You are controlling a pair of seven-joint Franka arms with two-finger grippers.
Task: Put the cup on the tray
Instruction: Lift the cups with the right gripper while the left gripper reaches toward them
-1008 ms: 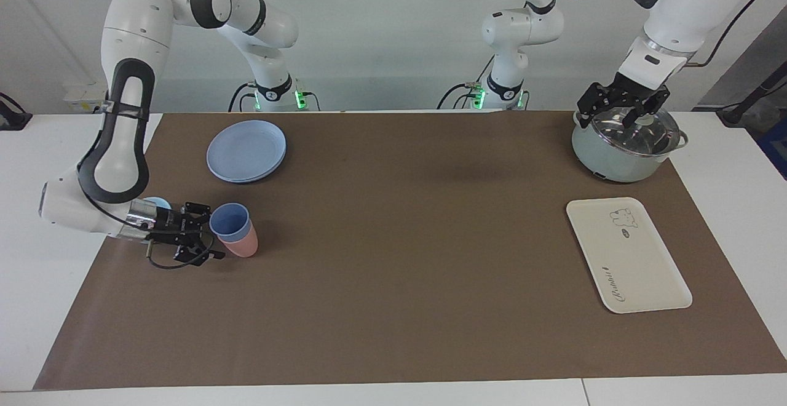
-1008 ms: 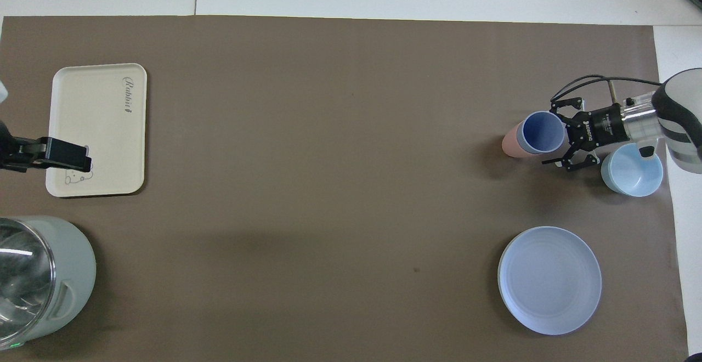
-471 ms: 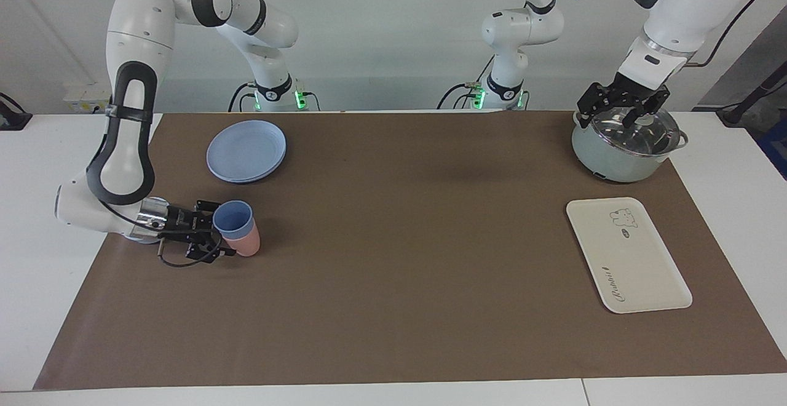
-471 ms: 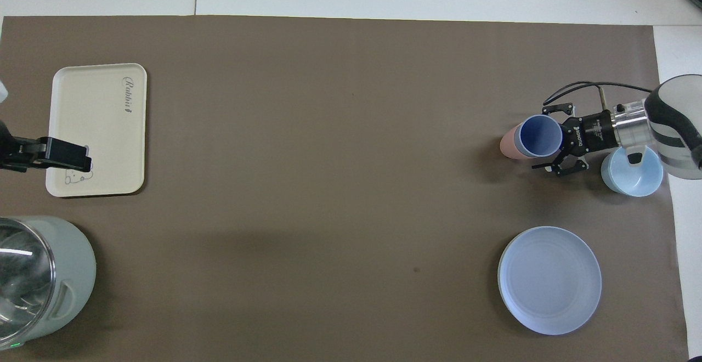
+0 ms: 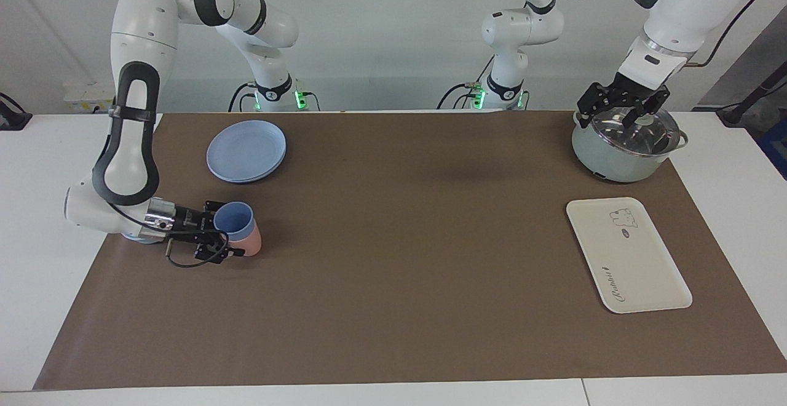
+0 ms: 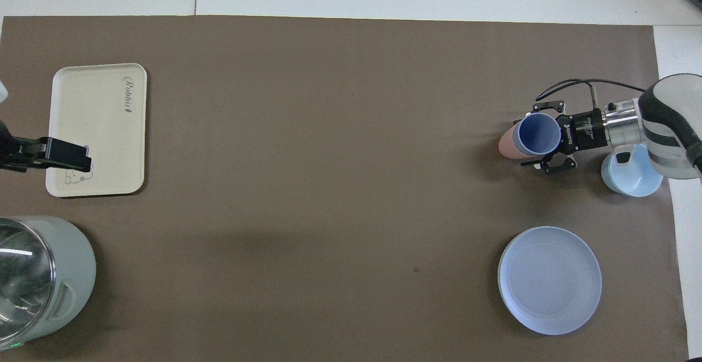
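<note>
- Since a second ago my right gripper (image 5: 229, 238) has slid forward, jaws wide, one finger on each side of the cup (image 5: 234, 221) without closing on it.
- Counting from my end: one pot (image 5: 622, 146), my left gripper (image 5: 620, 108) spread open and waiting high above the tray; one plate (image 5: 246, 150); one bowl (image 6: 630, 173); one tray (image 5: 627, 254); two tumblers.
- One cup, upright, long axis vertical, mouth up, at my right arm's end, touching the pink tumbler (image 5: 249, 244), well apart from the tray.
</note>
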